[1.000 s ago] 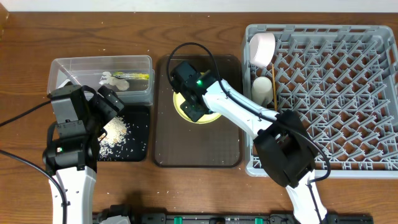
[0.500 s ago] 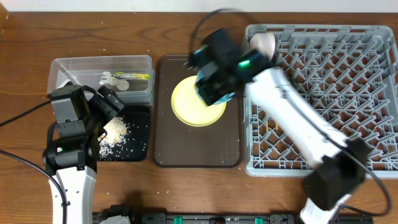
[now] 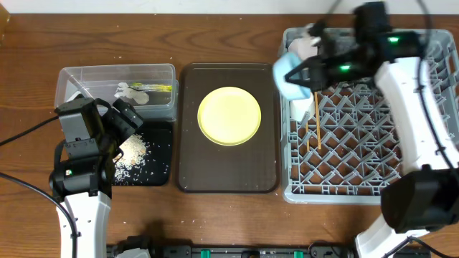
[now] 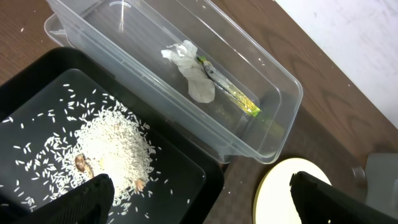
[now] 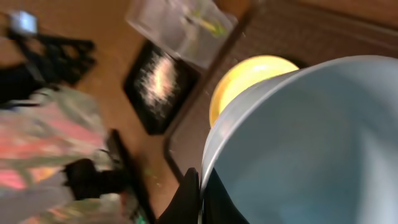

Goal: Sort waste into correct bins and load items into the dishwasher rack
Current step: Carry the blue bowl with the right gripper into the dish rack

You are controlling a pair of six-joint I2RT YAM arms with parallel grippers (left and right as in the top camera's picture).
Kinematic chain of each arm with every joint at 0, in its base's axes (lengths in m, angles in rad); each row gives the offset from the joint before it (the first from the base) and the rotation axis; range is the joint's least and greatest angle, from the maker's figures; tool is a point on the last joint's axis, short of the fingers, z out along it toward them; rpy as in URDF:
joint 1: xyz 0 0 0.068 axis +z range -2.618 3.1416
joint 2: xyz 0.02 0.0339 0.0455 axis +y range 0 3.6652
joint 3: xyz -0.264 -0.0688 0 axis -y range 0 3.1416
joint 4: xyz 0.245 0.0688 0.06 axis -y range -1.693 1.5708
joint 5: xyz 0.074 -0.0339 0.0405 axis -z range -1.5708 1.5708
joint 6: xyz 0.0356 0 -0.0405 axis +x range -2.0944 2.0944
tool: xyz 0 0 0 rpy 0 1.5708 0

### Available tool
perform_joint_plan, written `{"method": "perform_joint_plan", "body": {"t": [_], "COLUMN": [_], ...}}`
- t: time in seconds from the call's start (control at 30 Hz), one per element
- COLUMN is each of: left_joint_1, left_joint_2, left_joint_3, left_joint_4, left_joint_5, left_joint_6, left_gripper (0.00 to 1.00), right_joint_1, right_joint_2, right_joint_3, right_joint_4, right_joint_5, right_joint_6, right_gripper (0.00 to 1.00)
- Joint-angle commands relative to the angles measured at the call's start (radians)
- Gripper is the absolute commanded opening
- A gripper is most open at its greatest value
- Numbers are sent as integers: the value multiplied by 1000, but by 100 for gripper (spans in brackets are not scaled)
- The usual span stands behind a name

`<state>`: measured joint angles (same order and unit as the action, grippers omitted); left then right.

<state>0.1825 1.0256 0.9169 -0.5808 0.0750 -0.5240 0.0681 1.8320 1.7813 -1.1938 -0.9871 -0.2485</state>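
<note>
With the right pincer [image 3: 307,69] clenched on the rim of the light blue bowl [image 3: 288,74], holds it aloft at the left edge of the dishwasher rack [image 3: 369,197], just beside the white cup [image 3: 305,44] and near the chopsticks [image 3: 313,122]; holds the left pincer [image 4: 202,186] released over the black tray [image 4: 180,180]. Risks a slip from so thin a rim pinch, or a knock against cup or rack wall when lowering. Shows the bowl tipped, mouth toward the wrist camera; round, so no long axis.
</note>
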Motion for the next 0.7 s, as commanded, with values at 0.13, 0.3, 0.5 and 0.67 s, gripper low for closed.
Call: {"method": "perform_joint_plan", "body": {"t": [0.13, 0.3, 0.5, 0.67], "left_joint_1": [5, 5, 5, 5], "left_joint_2": [1, 1, 1, 1], "left_joint_3": [21, 21, 21, 21], "left_joint_4": [-3, -3, -3, -3], "left_joint_5": [-5, -5, -5, -5], "left_joint_6": [2, 2, 2, 2], "left_gripper": [93, 94, 94, 94], "right_joint_1": [-157, -219, -239, -239], "right_joint_2": [-6, -6, -6, -6], "right_joint_3": [-46, -116, -223, -320], "right_joint_4": [-10, -3, -14, -37], "right_joint_5": [-247, -373, -454, -517], "right_joint_6": [-150, -153, -153, -164], "right_gripper": [1, 1, 1, 1]}}
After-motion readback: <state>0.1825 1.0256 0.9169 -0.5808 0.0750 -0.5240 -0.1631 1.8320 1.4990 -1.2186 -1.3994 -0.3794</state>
